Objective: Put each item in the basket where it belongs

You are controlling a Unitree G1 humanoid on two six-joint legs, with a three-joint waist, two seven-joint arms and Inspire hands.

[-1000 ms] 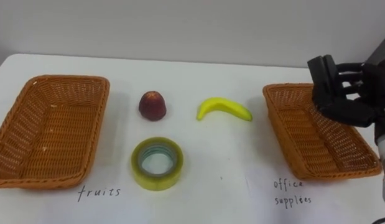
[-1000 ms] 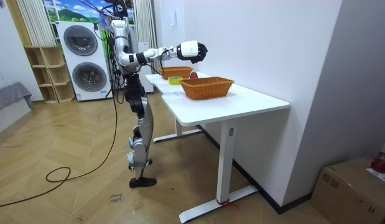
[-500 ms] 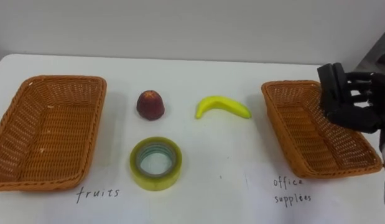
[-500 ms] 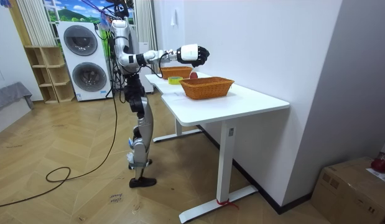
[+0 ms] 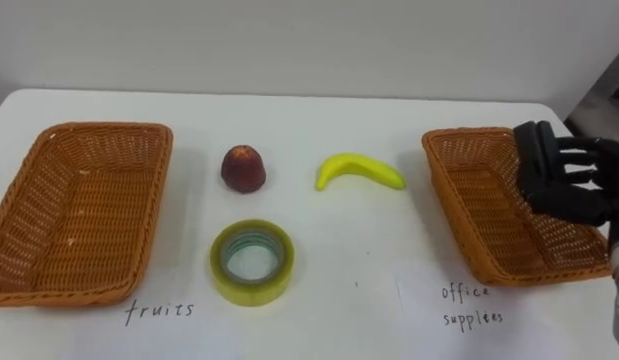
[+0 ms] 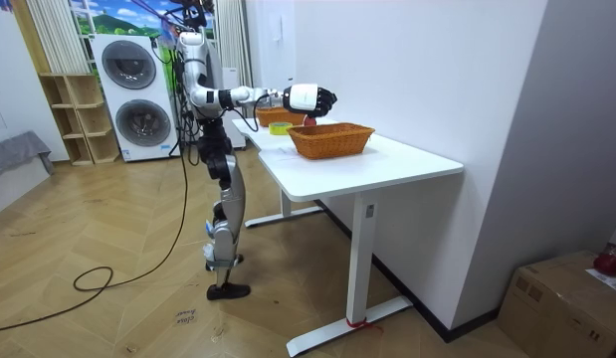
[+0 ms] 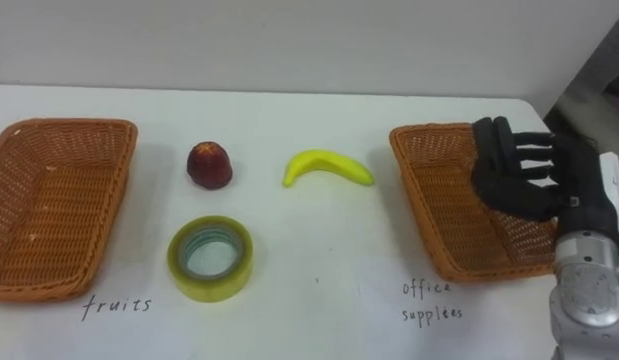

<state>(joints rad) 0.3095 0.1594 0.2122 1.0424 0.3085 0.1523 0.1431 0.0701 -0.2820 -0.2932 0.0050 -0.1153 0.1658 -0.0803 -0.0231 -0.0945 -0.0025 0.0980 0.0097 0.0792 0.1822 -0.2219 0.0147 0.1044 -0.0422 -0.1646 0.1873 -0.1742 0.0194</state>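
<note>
Nearest on the white table lies a roll of yellow-green transparent tape, flat on its side, between two handwritten labels at the table's front edge. On either side stand two rectangular brown wicker baskets: the left basket holds nothing, and the right basket has nothing showing inside it either. Over the right basket's far right part hovers the robot's black right hand, its back to the camera, fingers straight and slightly spread, whatever it grasps hidden from view. Beyond the tape, near the middle of the table, a dark red apple stands upright, and a yellow banana lies to its right, apart from it and from both baskets. From the room view, the robot stands upright at the table's long side with its right arm stretched out over the near basket, with two washing machines behind it.
</note>
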